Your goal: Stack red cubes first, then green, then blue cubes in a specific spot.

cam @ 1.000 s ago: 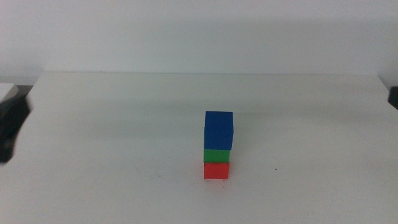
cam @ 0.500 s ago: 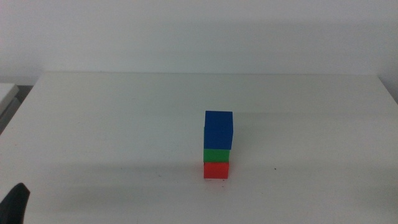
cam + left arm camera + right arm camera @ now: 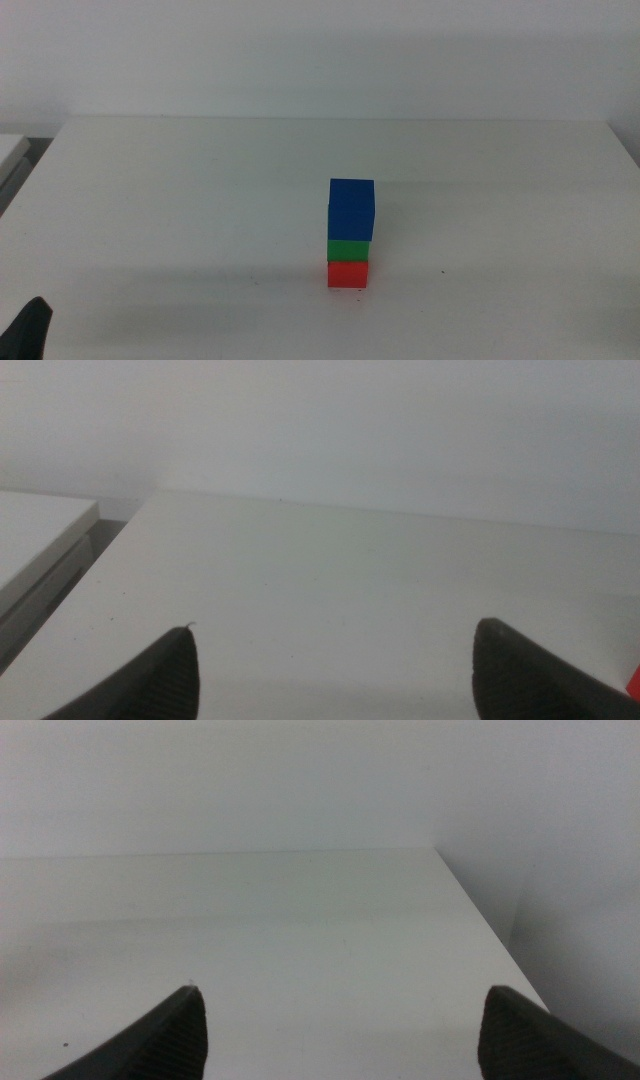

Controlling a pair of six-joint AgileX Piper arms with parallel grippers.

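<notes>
Middle view showed me the whole stack standing near the centre of the plain white tabletop (image 3: 180, 200): the small matte bright-red cube (image 3: 347, 274) at the bottom, the small matte bright-green cube (image 3: 348, 250) on it, and the matte deep-blue cube (image 3: 351, 209) on top, sitting a touch off to the right. I judged the stacking done, with nothing left but to keep clear. My left claw (image 3: 335, 670) and right claw (image 3: 340, 1030) each hung with jaws spread wide and empty over bare tabletop, well apart from the stack.
</notes>
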